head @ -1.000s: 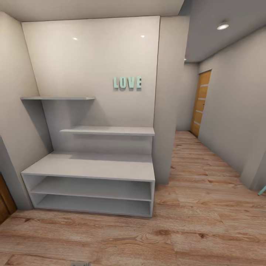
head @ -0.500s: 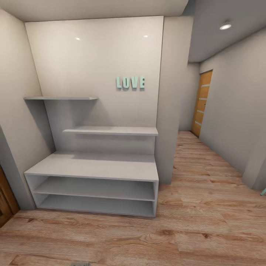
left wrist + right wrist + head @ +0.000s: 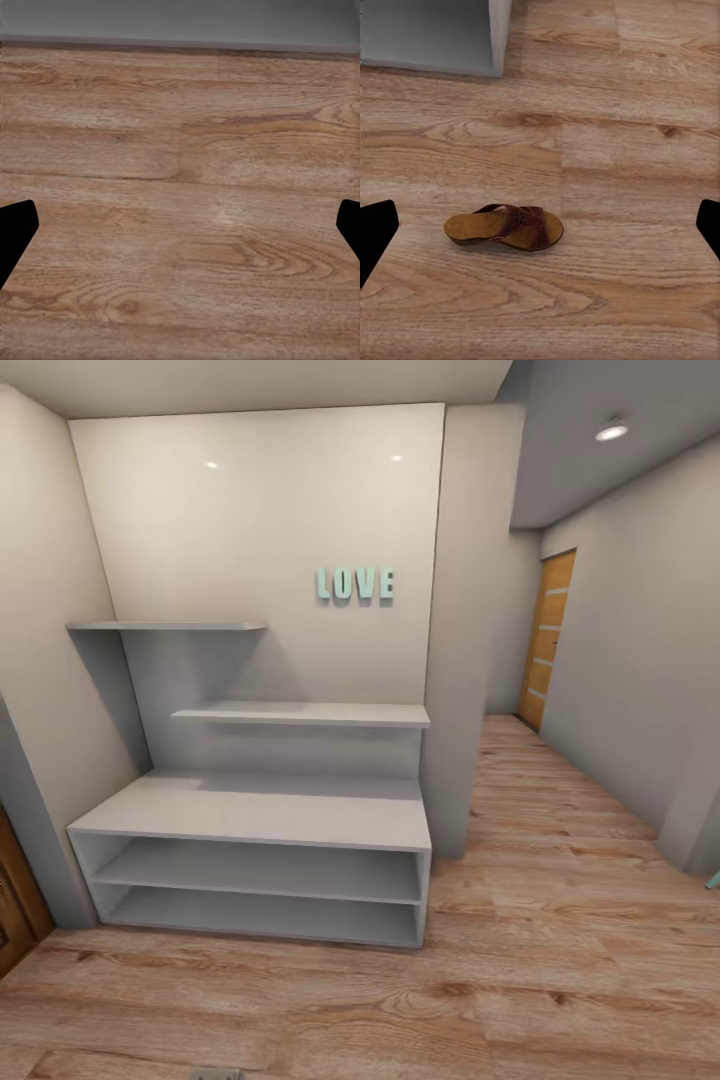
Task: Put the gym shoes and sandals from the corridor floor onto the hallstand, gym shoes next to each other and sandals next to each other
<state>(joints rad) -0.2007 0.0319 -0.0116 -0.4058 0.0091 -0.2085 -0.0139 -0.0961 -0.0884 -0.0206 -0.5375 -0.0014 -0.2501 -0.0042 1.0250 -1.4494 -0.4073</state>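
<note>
Wood-plank corridor floor (image 3: pixel 560 960) stretches out ahead of you, running right toward an orange door (image 3: pixel 545 640). One sandal (image 3: pixel 504 229) lies on its sole on those planks in your right wrist view, dark brown straps over a tan footbed, upright and alone. It sits between the two dark fingertips of your right tool (image 3: pixel 540 232), nearer one tip than the other and touching neither; the fingers stand wide apart with nothing held. Beyond the sandal, well apart from it, you see a pale grey corner of the hallstand (image 3: pixel 499 37) resting on the floor.

From your head view the hallstand (image 3: pixel 250 810) stands against the wall in an alcove: a low counter with two long open shelves beneath, a back panel and two upper wall shelves. Mint letters spelling LOVE (image 3: pixel 355 583) hang on the wall above it.

Your left tool (image 3: pixel 180 232) is also spread wide, its fingertips at the edges of that wrist view, with bare planks between them.
</note>
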